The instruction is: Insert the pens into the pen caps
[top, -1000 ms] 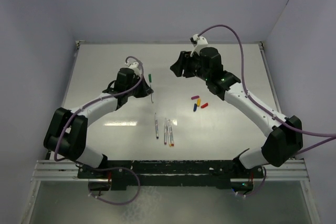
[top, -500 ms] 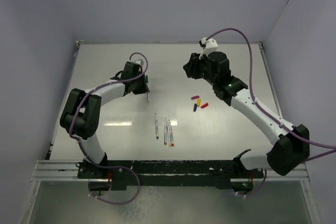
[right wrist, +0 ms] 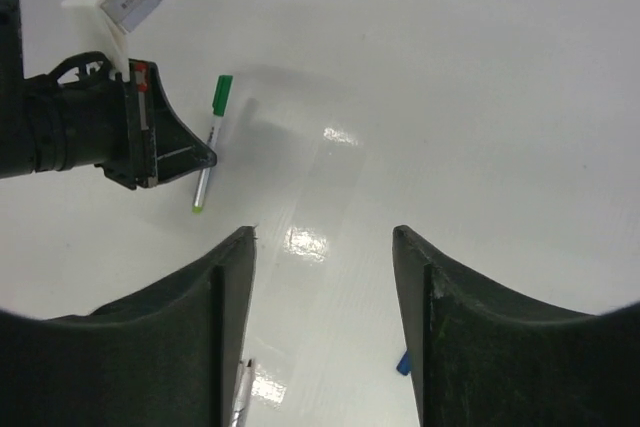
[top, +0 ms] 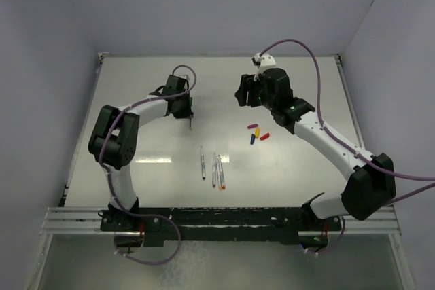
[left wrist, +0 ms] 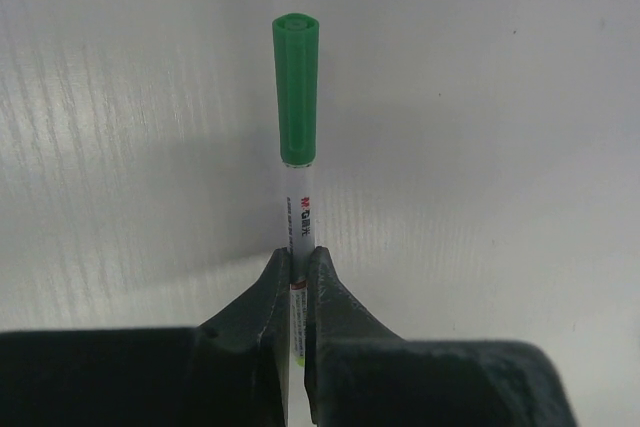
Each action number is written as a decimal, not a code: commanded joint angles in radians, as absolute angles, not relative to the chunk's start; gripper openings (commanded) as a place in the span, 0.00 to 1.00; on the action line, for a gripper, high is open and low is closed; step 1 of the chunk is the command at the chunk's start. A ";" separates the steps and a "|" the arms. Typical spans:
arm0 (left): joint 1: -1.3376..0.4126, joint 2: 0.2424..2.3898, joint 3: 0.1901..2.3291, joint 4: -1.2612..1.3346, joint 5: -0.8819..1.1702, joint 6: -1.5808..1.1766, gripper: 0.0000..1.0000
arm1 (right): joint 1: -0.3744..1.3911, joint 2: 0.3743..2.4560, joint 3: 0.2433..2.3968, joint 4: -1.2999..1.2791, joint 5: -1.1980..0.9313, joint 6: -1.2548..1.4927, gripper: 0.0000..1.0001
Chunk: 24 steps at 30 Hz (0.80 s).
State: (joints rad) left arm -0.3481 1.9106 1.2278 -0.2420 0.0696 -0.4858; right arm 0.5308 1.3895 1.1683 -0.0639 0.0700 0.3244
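One pen (left wrist: 300, 217), green cap (left wrist: 297, 87) seated on its tip, is clamped by its barrel in the left claw (left wrist: 298, 272), low over the bench (top: 299, 168) left of centre, toward the far side. Right claw (right wrist: 322, 235) hangs nearby with fingers wide apart, holding nothing. Four loose caps, magenta (top: 253, 125), yellow (top: 257, 132), blue (top: 252, 140) and red (top: 264, 136), lie clustered right of centre. Other pens (top: 202, 162) lie side by side nearer the arm bases.
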 commanded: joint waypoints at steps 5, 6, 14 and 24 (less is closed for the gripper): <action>-0.342 1.958 1.288 -0.265 0.030 -0.468 0.11 | 0.525 1.398 1.177 -0.051 0.083 0.363 0.81; -0.343 1.960 1.288 -0.265 0.031 -0.468 0.13 | 0.525 1.398 1.173 -0.048 0.084 0.365 0.82; -0.342 1.955 1.285 -0.247 0.039 -0.465 0.25 | 0.524 1.403 1.162 -0.047 0.093 0.367 0.86; -0.344 1.839 1.278 -0.245 0.051 -0.454 0.29 | 0.514 1.405 1.172 -0.070 0.140 0.402 0.81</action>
State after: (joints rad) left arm -0.3477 1.9419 1.2587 -0.2592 0.0502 -0.4770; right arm 0.5251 1.4239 1.1603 -0.0780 0.0975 0.3714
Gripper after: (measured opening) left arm 0.280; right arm 0.830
